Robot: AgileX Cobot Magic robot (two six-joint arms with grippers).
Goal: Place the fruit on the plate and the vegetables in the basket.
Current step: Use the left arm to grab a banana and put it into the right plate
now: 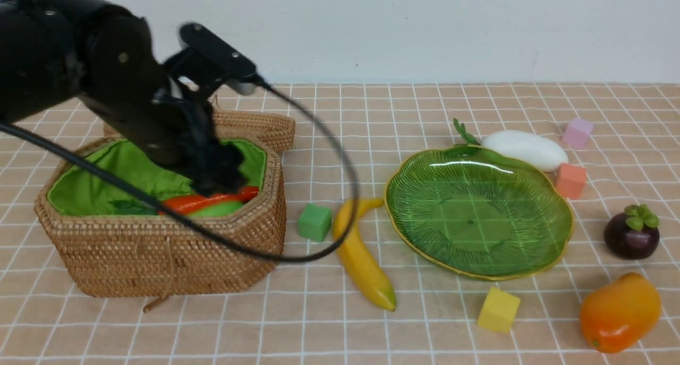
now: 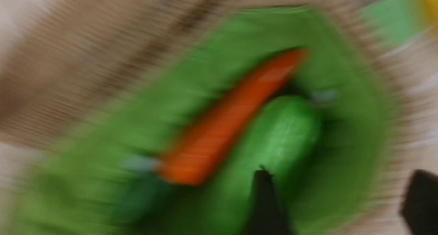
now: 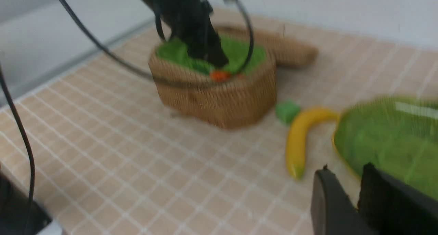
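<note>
Left arm over the basket (image 1: 159, 259), left gripper (image 1: 215, 181) above the green lining, badly blurred in the front view. On the left wrist view I see its two dark fingers (image 2: 263, 200) standing well apart with nothing clasped between them, so parted and empty

Carrot (image 1: 196, 201) and gourd (image 1: 212, 210) lie side by side in the basket, touching, at the end nearest the plate. Woven lid (image 1: 265, 128) hangs open behind the basket

Radish (image 1: 526, 148) on the cloth just behind the plate (image 1: 478, 211), leaves pointing left. Plate bare

Banana (image 1: 361, 259) lies on the cloth between basket and plate, its stalk end close to the plate rim. Mangosteen (image 1: 631, 236) right of the plate, upright, green cap up. Mango (image 1: 619, 312) nearer me, front right, apart from the mangosteen

Foam cubes: green cube (image 1: 314, 221) just beside the banana, yellow cube (image 1: 498, 310) in front of the plate, orange cube (image 1: 570, 180) by the radish's blunt end, pink cube (image 1: 577, 132) behind it

Right gripper (image 3: 346, 169) is out of the front view; on its wrist view it hangs above the cloth near the plate rim, fingers close together with a slim gap, nothing in them. Fully closed or not, I cannot tell
</note>
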